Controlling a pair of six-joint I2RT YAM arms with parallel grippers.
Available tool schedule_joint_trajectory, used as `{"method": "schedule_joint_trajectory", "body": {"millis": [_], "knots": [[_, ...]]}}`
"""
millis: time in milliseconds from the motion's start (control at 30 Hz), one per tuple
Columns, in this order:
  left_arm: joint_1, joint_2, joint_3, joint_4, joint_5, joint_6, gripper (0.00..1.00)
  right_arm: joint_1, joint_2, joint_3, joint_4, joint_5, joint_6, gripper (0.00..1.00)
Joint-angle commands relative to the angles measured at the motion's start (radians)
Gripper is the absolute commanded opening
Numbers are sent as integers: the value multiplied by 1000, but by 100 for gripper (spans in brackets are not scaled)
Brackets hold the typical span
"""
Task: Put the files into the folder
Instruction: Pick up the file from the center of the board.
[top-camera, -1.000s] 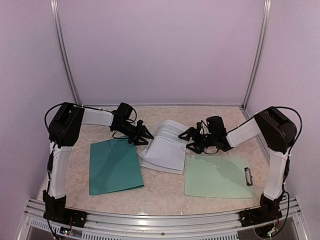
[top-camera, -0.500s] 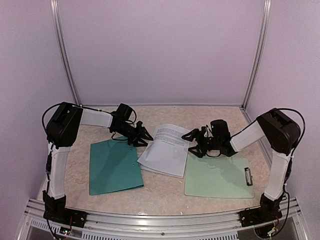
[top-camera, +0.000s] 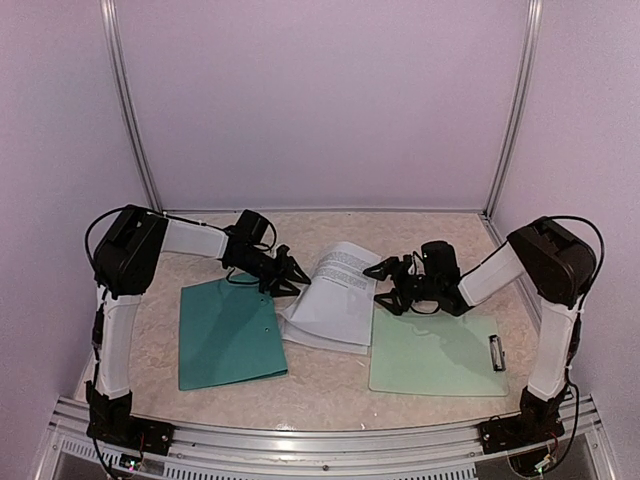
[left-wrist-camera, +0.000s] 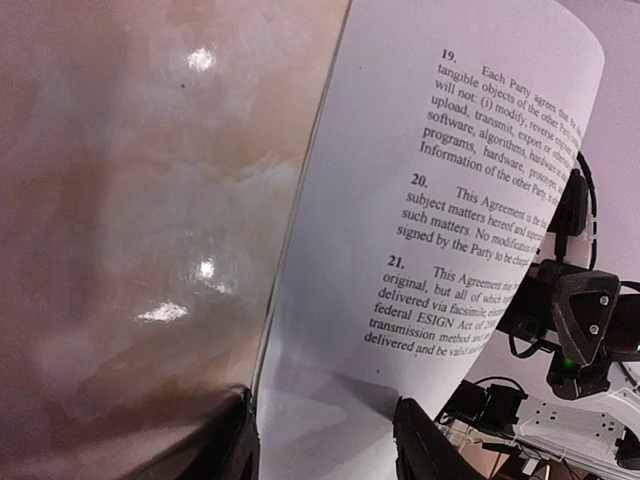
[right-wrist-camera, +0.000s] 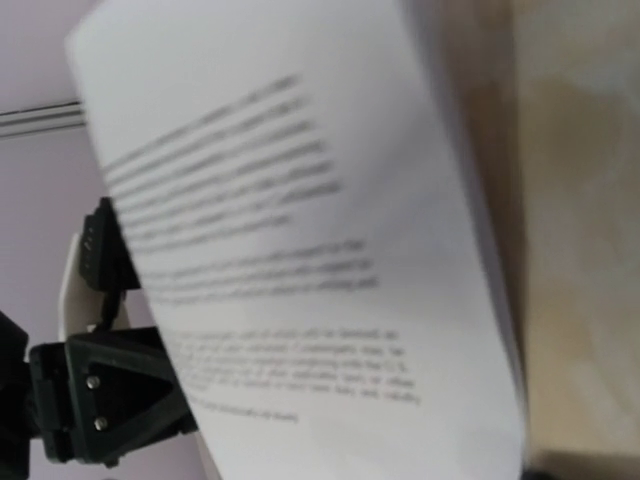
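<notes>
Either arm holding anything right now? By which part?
Cannot tell. The files bow up between left gripper and right gripper, jaws at opposite edges; whether either has a grip on them isn't clear.

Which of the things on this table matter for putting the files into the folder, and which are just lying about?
For the job:
- the files, white printed sheets in the middle, partly bowed up
- the folder, dark teal, lying flat to their left

Just lying about:
- the clipboard, pale mint green, on the right
- its metal clip

A mint-green clipboard (top-camera: 437, 355) lies flat on the marbled table (top-camera: 330, 385).
</notes>
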Motion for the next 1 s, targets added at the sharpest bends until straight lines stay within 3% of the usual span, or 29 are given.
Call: {"method": "schedule_joint_trajectory", "body": {"millis": [0, 267, 633, 967], "knots": [[-14, 13, -63, -31, -5, -39, 44, -4, 35, -9, 19, -7, 26, 84], [-9, -16, -77, 2, 23, -61, 45, -3, 17, -12, 11, -11, 14, 83], [-15, -28, -120, 54, 20, -77, 45, 3, 64, -37, 200, -26, 106, 82], [-14, -39, -100, -12, -48, -34, 45, 5, -141, 78, -330, 168, -237, 84]]}}
